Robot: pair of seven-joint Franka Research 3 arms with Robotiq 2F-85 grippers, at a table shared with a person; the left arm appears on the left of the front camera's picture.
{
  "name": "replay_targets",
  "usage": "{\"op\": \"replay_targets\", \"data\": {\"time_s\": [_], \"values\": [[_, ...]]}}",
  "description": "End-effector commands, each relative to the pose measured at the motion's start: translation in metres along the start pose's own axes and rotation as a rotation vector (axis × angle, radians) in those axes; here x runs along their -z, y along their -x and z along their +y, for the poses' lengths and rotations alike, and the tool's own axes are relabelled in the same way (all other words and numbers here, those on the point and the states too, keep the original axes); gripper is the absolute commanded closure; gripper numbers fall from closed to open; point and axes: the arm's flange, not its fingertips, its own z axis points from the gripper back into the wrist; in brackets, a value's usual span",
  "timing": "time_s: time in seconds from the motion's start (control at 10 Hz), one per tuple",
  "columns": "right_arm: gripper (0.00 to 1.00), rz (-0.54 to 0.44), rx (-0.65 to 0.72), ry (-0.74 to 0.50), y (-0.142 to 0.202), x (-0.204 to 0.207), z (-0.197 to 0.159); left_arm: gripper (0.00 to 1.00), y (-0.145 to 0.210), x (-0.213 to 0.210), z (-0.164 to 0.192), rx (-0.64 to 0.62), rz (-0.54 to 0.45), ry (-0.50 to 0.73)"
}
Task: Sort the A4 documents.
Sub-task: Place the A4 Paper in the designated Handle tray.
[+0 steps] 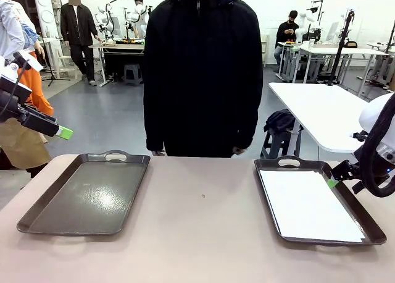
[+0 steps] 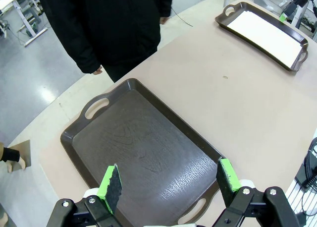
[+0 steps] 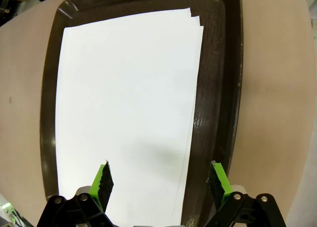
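The near ends of the A4 documents (image 3: 126,113) run off the right wrist view's bottom edge, and how many sheets lie stacked cannot be told. The right gripper (image 3: 161,180) hovers, fingers spread, over the near end of the right tray (image 1: 364,218), the sheets lying directly below. The left gripper (image 2: 168,180), likewise spread and holding nothing, hangs raised above the bare left tray (image 2: 143,152).

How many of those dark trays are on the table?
2: an empty tray on the robot's left, and a tray on its right holding white paper sheets.
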Motion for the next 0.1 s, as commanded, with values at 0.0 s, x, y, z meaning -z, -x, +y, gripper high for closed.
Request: {"op": "replay_targets", "data": {"time_s": [0.0], "values": [[0.0,0.003,-0.005,-0.002,-0.0004,0.0003,-0.0004,0.0,0.0011,0.0008,0.0012,-0.002,-0.003,0.004]]}}
